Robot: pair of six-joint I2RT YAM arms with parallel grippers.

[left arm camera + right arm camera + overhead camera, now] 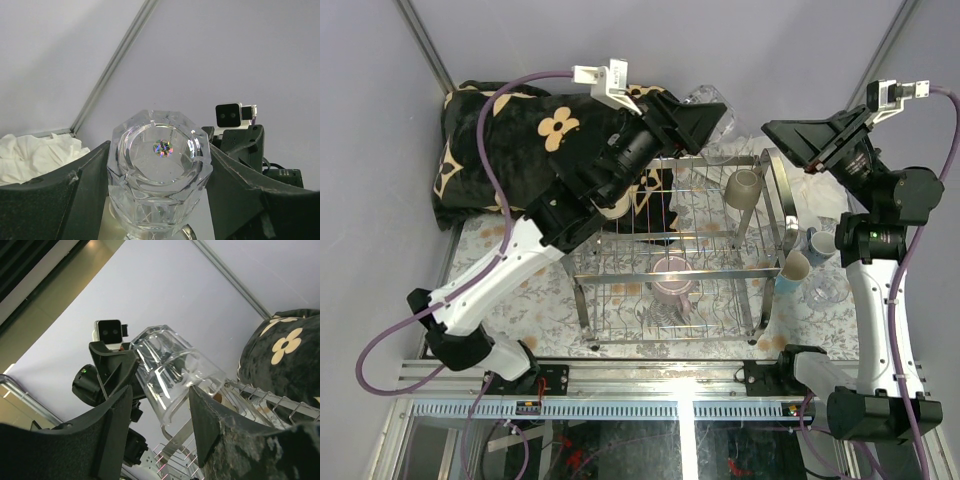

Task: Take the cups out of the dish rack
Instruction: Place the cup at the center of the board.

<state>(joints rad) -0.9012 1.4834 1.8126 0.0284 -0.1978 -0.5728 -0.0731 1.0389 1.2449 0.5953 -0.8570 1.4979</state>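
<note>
We are mid-unload. Our left gripper grips a clear glass with its jaws half apart, up above the far end of the rack. Our right gripper faces it, parted and empty. Next it probably has to close on the glass for a handover.

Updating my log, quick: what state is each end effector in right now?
Left end effector: closed on a clear glass.
Right end effector: open, holding nothing.
</note>
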